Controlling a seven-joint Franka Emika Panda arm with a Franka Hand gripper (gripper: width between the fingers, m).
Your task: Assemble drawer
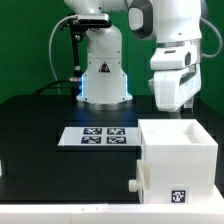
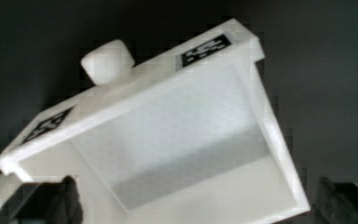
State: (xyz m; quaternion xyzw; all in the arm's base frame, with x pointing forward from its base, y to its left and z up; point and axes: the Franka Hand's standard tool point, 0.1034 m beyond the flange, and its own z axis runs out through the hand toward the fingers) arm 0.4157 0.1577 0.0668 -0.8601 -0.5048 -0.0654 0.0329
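The white drawer [image 1: 178, 165] stands at the front right of the black table. It is box-like with its open side up, and I cannot tell the tray from the casing. A small knob [image 1: 136, 185] sticks out of its side toward the exterior view's left, and a tag [image 1: 180, 197] is on its front face. My gripper [image 1: 172, 103] hangs above it, open and empty. The wrist view looks down into the open white part [image 2: 176, 130], with its knob [image 2: 105, 60] and a tag [image 2: 206, 50] on the rim. The dark fingers [image 2: 44, 200] stand wide apart on either side of it, not touching.
The marker board [image 1: 98, 136] lies flat on the table, to the exterior view's left of the drawer. The robot's white base [image 1: 104, 75] stands behind it with cables at the back. The table's front edge [image 1: 60, 205] runs just below the drawer.
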